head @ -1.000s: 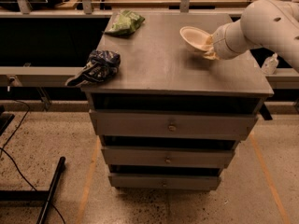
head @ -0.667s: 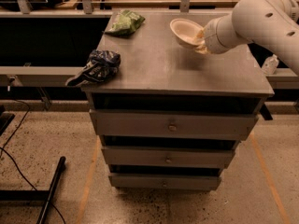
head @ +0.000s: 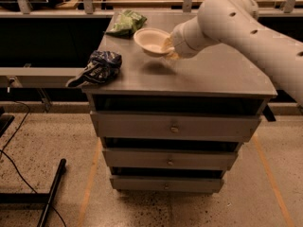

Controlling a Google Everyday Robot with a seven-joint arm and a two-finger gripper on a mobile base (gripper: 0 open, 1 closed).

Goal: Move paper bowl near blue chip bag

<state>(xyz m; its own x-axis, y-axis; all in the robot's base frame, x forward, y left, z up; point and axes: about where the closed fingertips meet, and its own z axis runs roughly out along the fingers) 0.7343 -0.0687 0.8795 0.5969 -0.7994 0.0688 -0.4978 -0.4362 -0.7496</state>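
The paper bowl [head: 150,40] is off-white with a wide rim. It hangs tilted a little above the middle of the grey cabinet top [head: 208,74], casting a shadow below. My gripper [head: 168,48] is shut on the bowl's right rim, at the end of the white arm coming in from the right. The blue chip bag [head: 101,67] is dark blue and wrinkly. It lies at the cabinet top's left front edge, partly hanging over. The bowl is to the right of it and farther back, apart from it.
A green snack bag [head: 127,22] lies at the back left of the top. The cabinet has three drawers [head: 174,126] below. A dark shelf rail [head: 38,74] runs to the left. A cable and a black bar lie on the floor at left.
My gripper has carried the paper bowl leftward from the right side of the top to above its middle, closer to the blue chip bag.
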